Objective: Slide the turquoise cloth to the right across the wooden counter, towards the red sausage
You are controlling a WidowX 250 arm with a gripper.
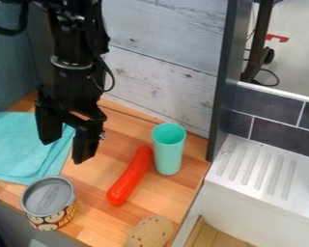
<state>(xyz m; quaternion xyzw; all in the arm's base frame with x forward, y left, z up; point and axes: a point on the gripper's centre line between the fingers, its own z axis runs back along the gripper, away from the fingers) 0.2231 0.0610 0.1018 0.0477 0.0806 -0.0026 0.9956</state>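
Note:
The black gripper (65, 147) hangs open at the left, its two fingers apart with nothing between them. Below and behind it lies a folded turquoise cloth (21, 147) on the wooden counter. A can (49, 202) with a grey lid and a patterned label stands nearest below the gripper, not touching it. To the right, a red sausage-shaped object (130, 176) lies at a slant. An upright mint-green cup (168, 149) stands close beside its upper end. A tan, speckled rounded piece (150, 232) sits at the counter's front edge.
The wooden counter (96, 219) backs onto a grey plank wall (160, 77). A dark upright post (223, 87) stands at its right rear corner. Beyond it are a white ridged drainboard (257, 169) and dark tiles (283, 135).

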